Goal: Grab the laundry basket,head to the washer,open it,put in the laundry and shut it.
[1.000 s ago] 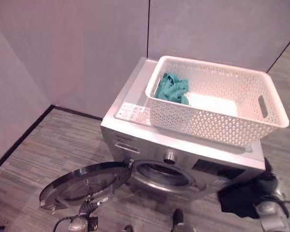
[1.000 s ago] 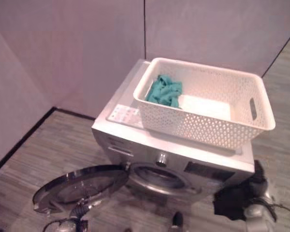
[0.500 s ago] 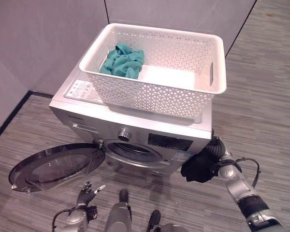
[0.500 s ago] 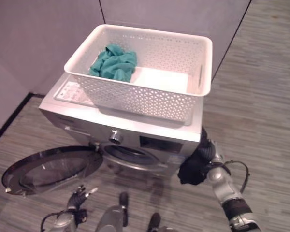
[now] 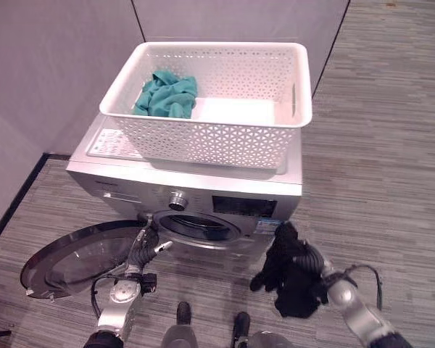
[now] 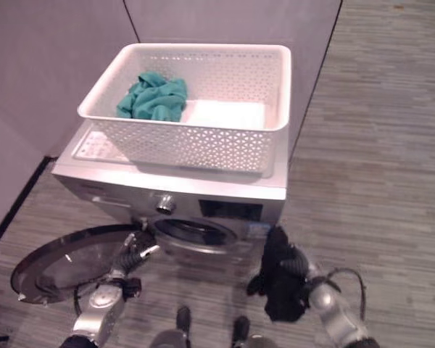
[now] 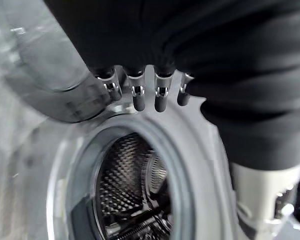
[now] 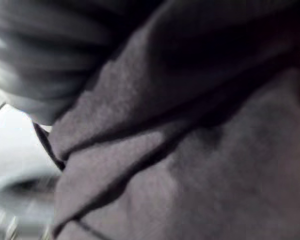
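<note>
Now a black garment (image 5: 296, 279) is gripped by the right hand (image 5: 313, 262) low before the washer (image 5: 196, 199); the left hand (image 5: 145, 243) is held with relaxed fingers by its porthole, the basket (image 5: 217, 138) on top.

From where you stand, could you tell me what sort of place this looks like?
Probably a laundry corner or a mock-up of one: a front-loading washer with its door open, a white laundry basket on top holding teal cloth, plain partition walls and wood-look flooring.
</note>
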Controlling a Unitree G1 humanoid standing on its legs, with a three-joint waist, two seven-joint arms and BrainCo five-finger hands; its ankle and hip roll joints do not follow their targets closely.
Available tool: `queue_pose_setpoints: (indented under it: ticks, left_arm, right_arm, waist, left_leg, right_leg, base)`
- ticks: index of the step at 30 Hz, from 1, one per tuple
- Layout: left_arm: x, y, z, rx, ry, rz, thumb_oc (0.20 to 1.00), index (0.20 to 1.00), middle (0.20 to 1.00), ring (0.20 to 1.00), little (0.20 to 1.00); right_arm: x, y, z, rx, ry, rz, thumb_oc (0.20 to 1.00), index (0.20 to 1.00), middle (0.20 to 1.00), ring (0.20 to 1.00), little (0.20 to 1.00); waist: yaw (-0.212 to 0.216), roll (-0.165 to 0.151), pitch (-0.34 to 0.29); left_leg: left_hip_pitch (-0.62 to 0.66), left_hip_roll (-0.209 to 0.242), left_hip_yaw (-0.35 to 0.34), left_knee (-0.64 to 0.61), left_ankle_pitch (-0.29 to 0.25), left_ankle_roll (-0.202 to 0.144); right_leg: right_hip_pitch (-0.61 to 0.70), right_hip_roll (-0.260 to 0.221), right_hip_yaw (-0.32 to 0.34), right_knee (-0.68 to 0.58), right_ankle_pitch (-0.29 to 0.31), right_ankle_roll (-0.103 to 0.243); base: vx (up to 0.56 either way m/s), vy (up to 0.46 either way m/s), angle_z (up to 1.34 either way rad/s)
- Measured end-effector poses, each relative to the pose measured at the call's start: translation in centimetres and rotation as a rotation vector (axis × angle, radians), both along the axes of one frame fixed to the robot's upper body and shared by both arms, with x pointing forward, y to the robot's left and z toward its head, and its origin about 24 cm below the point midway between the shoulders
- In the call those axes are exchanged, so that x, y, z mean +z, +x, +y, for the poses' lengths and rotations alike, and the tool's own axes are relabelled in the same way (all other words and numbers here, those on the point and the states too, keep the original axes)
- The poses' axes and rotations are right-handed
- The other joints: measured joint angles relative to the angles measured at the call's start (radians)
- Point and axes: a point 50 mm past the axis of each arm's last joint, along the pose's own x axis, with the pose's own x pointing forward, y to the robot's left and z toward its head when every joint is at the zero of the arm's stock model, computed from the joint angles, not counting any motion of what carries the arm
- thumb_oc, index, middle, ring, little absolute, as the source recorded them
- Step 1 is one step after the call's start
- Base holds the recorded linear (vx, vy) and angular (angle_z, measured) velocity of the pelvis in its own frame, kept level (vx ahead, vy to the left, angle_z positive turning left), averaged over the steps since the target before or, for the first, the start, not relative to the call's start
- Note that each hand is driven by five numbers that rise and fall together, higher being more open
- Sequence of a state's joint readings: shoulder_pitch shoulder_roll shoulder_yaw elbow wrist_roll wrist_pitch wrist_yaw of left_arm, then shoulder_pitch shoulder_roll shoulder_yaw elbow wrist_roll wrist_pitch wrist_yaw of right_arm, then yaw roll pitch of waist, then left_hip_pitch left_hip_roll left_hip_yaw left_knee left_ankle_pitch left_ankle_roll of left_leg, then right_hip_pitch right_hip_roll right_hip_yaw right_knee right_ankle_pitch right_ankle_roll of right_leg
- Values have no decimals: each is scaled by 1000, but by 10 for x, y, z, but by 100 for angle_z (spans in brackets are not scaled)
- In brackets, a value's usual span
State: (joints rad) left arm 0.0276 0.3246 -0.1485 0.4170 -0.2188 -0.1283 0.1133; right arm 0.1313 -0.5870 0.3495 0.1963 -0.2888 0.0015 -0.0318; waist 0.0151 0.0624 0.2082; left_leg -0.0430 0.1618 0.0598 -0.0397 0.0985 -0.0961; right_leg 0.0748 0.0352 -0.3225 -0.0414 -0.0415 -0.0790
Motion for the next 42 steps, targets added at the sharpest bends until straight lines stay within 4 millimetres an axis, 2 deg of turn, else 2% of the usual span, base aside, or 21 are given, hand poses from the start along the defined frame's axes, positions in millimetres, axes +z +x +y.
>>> queue_pose_setpoints:
  ticks: [1,3,4,6,9,13,17,19,23,24,26,30,31,33,35,38,42]
  left_arm:
    - [0,-7,-4,-55,24,4,1000,1000,1000,1000,1000]
    - [3,-12,-7,-106,39,-2,1000,1000,1000,1000,1000]
    - [5,-13,-11,-145,45,-11,1000,1000,1000,1000,1000]
    - [6,-15,-15,-189,60,-8,1000,1000,1000,1000,1000]
    - [1,-31,-12,-235,79,35,1000,1000,1000,1000,1000]
    - [-17,-44,-19,-229,45,107,1000,1000,1000,1000,1000]
    - [-29,-47,-27,-237,55,146,1000,1000,1000,1000,1000]
    - [-28,-46,-28,-251,86,137,1000,1000,1000,1000,1000]
    - [-10,-19,-32,-329,240,15,1000,1000,1000,1000,1000]
    - [5,0,-40,-348,285,-72,1000,1000,1000,1000,1000]
    - [20,18,-47,-357,339,-166,1000,1000,1000,1000,1000]
    - [33,38,-58,-384,468,-260,1000,1000,1000,1000,1000]
    - [37,47,-61,-378,515,-290,1000,1000,1000,1000,1000]
    - [41,54,-60,-364,577,-315,1000,1000,1000,1000,1000]
    - [53,66,-63,-345,644,-370,1000,1000,1000,1000,1000]
    - [66,78,-72,-354,729,-441,1000,1000,1000,1000,1000]
    - [81,87,-80,-328,723,-508,1000,1000,1000,1000,1000]
  right_arm:
    - [-2,-11,1,35,13,40,200,200,200,200,200]
    - [-1,-17,3,75,25,62,200,200,200,200,200]
    - [-1,-18,5,105,35,75,200,200,200,200,200]
    - [0,-16,7,121,46,79,200,200,200,200,200]
    - [21,2,18,173,96,-10,200,200,200,200,200]
    - [44,20,39,273,120,-119,200,200,200,200,200]
    - [68,44,58,325,147,-250,200,200,200,200,200]
    - [77,52,68,352,159,-299,200,200,200,200,200]
    - [102,69,98,417,231,-412,200,200,200,200,200]
    - [116,76,115,447,280,-480,200,200,200,200,200]
    - [130,81,134,484,331,-531,200,200,200,200,200]
    - [137,79,157,517,421,-551,200,200,200,200,200]
    - [138,79,162,522,442,-547,200,200,200,200,200]
    - [139,78,167,529,459,-551,200,200,200,200,200]
    - [146,81,170,523,486,-568,200,200,200,200,200]
    - [156,85,171,521,496,-603,200,200,200,200,200]
    - [157,85,172,513,508,-612,200,200,200,200,200]
  waist:
    - [3,22,-11]
    - [-6,27,-13]
    - [-3,26,-13]
    - [0,26,-13]
    - [19,44,-9]
    - [21,55,-1]
    - [39,50,76]
    - [43,39,97]
    - [62,8,159]
    - [83,-5,196]
    - [94,-28,231]
    - [106,-62,252]
    - [106,-81,264]
    - [111,-103,276]
    - [112,-123,286]
    - [113,-129,289]
    - [111,-147,298]
  left_leg:
    - [12,-6,-7,-18,7,4]
    - [28,-25,-3,-48,6,1]
    - [24,-48,6,-50,-3,15]
    - [24,-73,12,-51,-7,28]
    - [9,-103,66,-51,-17,56]
    - [-8,-117,87,-51,-9,70]
    - [-36,-109,72,-30,-5,71]
    - [-48,-101,62,-30,0,65]
    - [-120,-81,35,3,13,51]
    - [-143,-70,31,3,26,42]
    - [-159,-61,25,3,33,35]
    - [-190,-57,31,3,36,31]
    - [-191,-55,32,3,36,31]
    - [-194,-53,32,3,36,31]
    - [-207,-53,33,3,36,30]
    - [-212,-52,32,2,36,30]
    - [-220,-50,25,4,36,29]
  right_leg:
    - [7,-2,13,-15,2,15]
    - [13,-18,15,-32,14,40]
    - [13,-40,19,-54,24,67]
    - [6,-69,24,-54,32,83]
    - [-33,-107,60,-54,52,119]
    - [-55,-122,70,-54,74,134]
    - [-66,-112,63,-45,81,128]
    - [-75,-105,58,-46,83,125]
    - [-119,-84,30,-45,94,106]
    - [-138,-71,18,-45,105,93]
    - [-151,-63,12,-45,108,87]
    - [-184,-59,16,-45,111,83]
    - [-186,-57,16,-45,114,82]
    - [-189,-56,17,-45,114,82]
    - [-203,-55,17,-45,115,81]
    - [-207,-54,15,-45,116,79]
    - [-209,-51,9,-45,116,79]
  base:
    - [-9,88,-13]
    - [-35,86,-8]
    - [-62,107,-7]
    - [-92,111,-14]
    - [-121,78,-43]
    - [-133,6,-11]
    - [-134,-40,7]
    - [-173,-111,10]
    - [-136,-74,17]
    - [-122,-54,11]
    - [-111,-44,8]
    - [-70,-44,-4]
    - [-53,-47,-3]
    - [-19,-16,-1]
    - [0,0,0]
    - [-3,-9,1]
    - [-6,-27,4]
